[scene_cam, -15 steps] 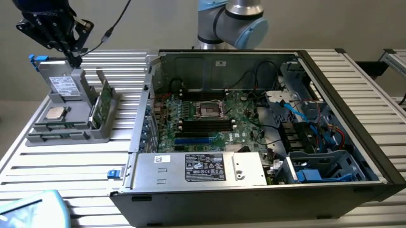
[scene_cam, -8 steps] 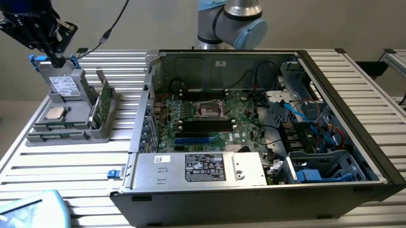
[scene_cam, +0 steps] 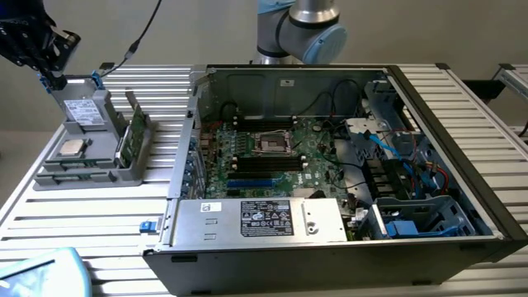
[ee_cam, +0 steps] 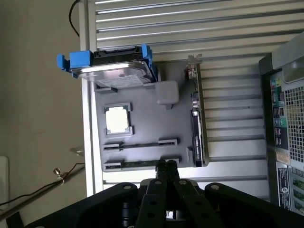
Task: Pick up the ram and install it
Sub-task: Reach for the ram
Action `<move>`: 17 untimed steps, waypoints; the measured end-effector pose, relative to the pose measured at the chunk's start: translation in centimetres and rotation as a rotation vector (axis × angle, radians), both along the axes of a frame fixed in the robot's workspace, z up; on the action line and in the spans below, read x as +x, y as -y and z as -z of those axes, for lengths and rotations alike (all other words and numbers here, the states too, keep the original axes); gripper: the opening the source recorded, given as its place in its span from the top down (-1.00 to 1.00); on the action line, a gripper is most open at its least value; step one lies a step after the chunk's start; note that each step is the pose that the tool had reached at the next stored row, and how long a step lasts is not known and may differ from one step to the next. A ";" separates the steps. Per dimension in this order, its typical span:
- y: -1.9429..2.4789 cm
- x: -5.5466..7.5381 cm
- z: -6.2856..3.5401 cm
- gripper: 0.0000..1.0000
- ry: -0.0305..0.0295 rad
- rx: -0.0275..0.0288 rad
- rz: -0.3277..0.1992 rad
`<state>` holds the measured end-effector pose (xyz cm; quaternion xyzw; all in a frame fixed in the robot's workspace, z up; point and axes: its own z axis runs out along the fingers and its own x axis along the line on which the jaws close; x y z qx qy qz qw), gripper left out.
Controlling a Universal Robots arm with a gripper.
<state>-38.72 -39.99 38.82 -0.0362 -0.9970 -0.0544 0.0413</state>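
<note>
The arm (scene_cam: 301, 28) is stretching from twelve o'clock toward ten o'clock, its gripper (ee_cam: 166, 165) pointing downward with fingers pressed together.

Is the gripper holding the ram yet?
No, the gripper is shut with nothing between its fingers, and the ram lies in a slot of the grey holder.

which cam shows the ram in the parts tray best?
Wrist view: it looks straight down on the gray tray, so the ram shows full-length, edge-up in its slot. The exterior view catches the same ram at a slant, sunk in its slot at the tray's near end.
</note>
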 end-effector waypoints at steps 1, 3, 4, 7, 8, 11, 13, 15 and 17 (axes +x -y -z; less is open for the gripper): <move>0.02 -0.2 0.01 0.79 -0.0002 -0.0008 -0.002; 0.06 -0.5 0.02 0.79 -0.0005 -0.0026 -0.005; 0.09 -0.6 0.04 0.79 -0.0006 -0.0032 -0.006; 0.19 -0.9 0.09 0.79 -0.0012 -0.0054 -0.011; 0.23 -0.9 0.10 0.79 -0.0018 -0.0063 -0.013; 0.35 -1.1 0.18 0.79 -0.0038 -0.0083 -0.017; 0.47 -1.2 0.25 0.79 -0.0054 -0.0092 -0.020; 0.63 -1.2 0.34 0.79 -0.0074 -0.0093 -0.022; 0.77 -1.3 0.44 0.79 -0.0093 -0.0098 -0.024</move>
